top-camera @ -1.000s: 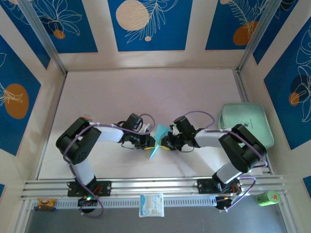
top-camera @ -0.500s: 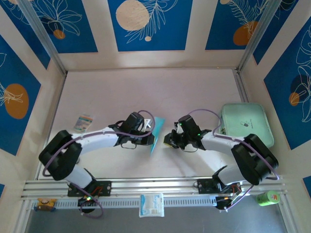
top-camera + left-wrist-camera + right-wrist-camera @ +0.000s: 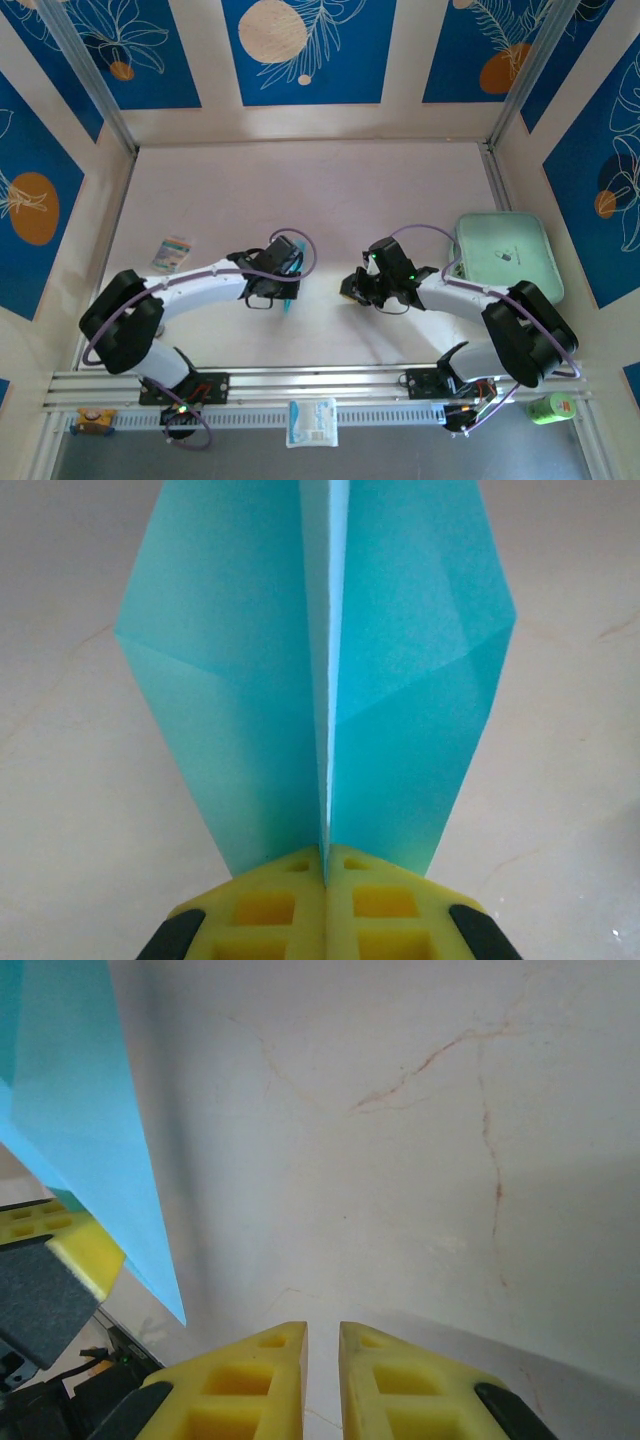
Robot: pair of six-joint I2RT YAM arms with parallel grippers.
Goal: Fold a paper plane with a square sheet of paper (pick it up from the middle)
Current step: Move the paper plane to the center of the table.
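Note:
The light blue paper plane (image 3: 300, 680) stands edge-on from my left gripper (image 3: 325, 865), whose yellow fingers are shut on its centre crease, with both wings spread up and outward. From above, a sliver of the plane (image 3: 289, 302) pokes out under the left gripper (image 3: 288, 292) at the table's middle. My right gripper (image 3: 322, 1330) hovers over bare table with a narrow gap between its fingers and nothing in it. It sits just right of the plane (image 3: 80, 1140), apart from it. In the top view the right gripper (image 3: 349, 290) faces left.
A mint-green tray (image 3: 505, 255) lies at the right, behind the right arm. A small colourful card (image 3: 172, 250) rests at the left. A white packet (image 3: 312, 422) and a green can (image 3: 552, 407) sit beyond the front rail.
The left gripper has drawn the plane leftward and turned it edge-on under its wrist. The right gripper has parted from the paper, and the gap between the two grippers has widened.

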